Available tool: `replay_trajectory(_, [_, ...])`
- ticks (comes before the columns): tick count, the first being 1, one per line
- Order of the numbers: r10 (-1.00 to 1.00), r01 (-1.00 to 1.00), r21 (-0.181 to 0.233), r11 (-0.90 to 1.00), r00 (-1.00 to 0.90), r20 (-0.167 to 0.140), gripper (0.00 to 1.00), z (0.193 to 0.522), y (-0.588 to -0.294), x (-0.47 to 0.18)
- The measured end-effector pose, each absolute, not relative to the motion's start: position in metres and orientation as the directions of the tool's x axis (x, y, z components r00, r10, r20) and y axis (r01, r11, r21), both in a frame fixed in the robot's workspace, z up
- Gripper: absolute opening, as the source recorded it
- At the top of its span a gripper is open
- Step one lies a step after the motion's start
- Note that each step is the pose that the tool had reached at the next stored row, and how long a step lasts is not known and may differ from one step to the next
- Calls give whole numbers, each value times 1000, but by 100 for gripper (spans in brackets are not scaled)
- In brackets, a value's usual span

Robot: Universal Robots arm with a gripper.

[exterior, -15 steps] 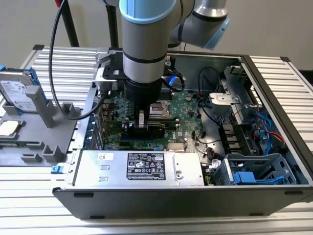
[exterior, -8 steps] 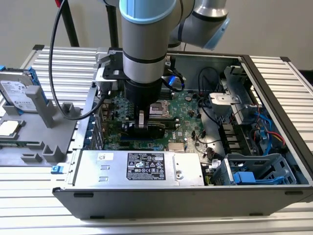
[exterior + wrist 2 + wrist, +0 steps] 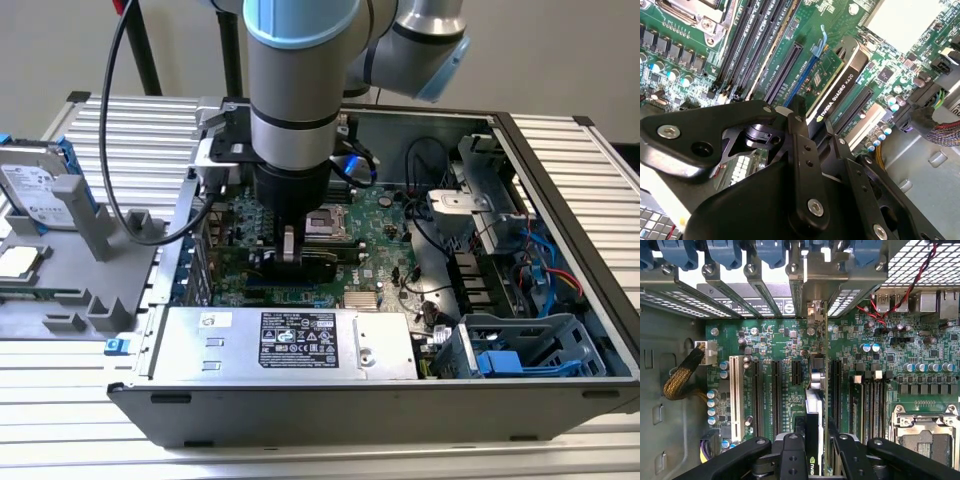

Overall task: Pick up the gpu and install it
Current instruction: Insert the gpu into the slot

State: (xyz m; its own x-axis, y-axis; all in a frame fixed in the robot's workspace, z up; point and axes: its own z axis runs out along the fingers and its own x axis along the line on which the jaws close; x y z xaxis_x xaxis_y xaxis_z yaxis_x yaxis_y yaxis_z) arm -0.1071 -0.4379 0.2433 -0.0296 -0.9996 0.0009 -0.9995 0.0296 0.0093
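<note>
Ribbed aluminium tabletop (image 3: 80, 130) carries one open computer case (image 3: 560, 250) before a plain pale wall. Inside the case, one pincer (image 3: 290, 255) grips the gpu (image 3: 832, 95), which stands on edge among the motherboard's (image 3: 770, 340) slots. One hard drive (image 3: 35, 190) sits outside the case, on a grey holder (image 3: 90, 290).

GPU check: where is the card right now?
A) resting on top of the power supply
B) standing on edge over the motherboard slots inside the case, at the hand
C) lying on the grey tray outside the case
B: the gpu stands on edge among the motherboard slots, its edge running between the fingers of the hand.
</note>
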Motion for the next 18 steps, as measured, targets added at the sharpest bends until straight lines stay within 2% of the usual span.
replay_trajectory(18, [-1000, -1000, 9, 29, -29, 1, 0, 242, -440, -108])
